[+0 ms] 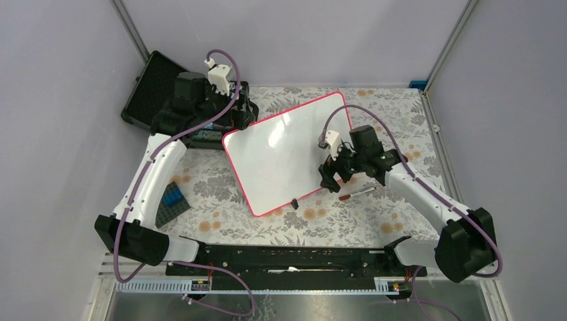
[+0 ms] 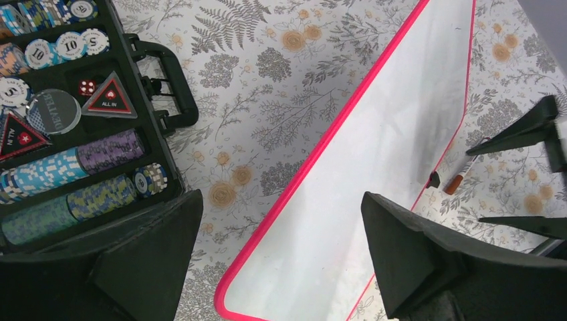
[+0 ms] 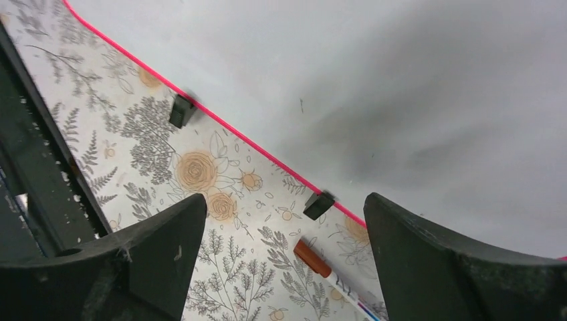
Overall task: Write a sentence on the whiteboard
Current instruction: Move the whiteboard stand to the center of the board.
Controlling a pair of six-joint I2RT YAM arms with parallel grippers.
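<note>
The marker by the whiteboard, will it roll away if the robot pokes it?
Probably yes: the marker looks round and slim, lying flat on the tablecloth, so a sideways poke could roll it. It seems stiff and light, easy to lift. Its smooth barrel might slip in the open right hand.

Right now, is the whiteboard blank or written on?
Blank. The whiteboard shows only glare and faint grey smudges in all three views, with no words on it. The marker lies beside it.

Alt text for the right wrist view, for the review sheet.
A blank whiteboard with a pink rim fills the upper right, lying on a floral tablecloth. Beside its edge an orange-capped marker lies loose on the cloth, under the open right tool.
</note>
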